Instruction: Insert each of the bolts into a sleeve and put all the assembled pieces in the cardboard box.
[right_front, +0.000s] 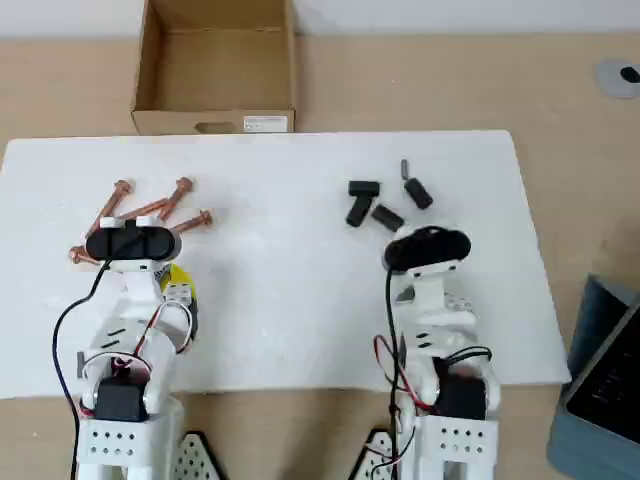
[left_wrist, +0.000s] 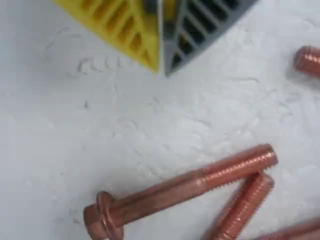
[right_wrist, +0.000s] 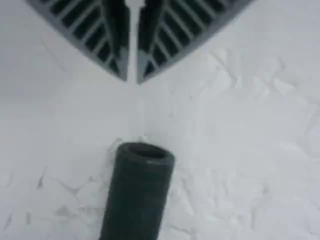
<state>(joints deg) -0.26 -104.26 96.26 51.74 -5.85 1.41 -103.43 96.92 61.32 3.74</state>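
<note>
Left claw (left_wrist: 161, 67) beside bolts (left_wrist: 185, 187), sleeves (right_front: 364, 188) likewise outside cardboard box (right_front: 190, 120)

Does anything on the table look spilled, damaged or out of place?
Nothing stands out. The bolts lie in a loose fan on the mat, the sleeves in a cluster, and the cardboard box sits upright.

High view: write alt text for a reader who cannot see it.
Two robot arms sit side by side at a white mat, the left arm over a fan of copper bolts, the right arm beside four black sleeves. An open cardboard box stands past the mat's far edge, on the left.
</note>
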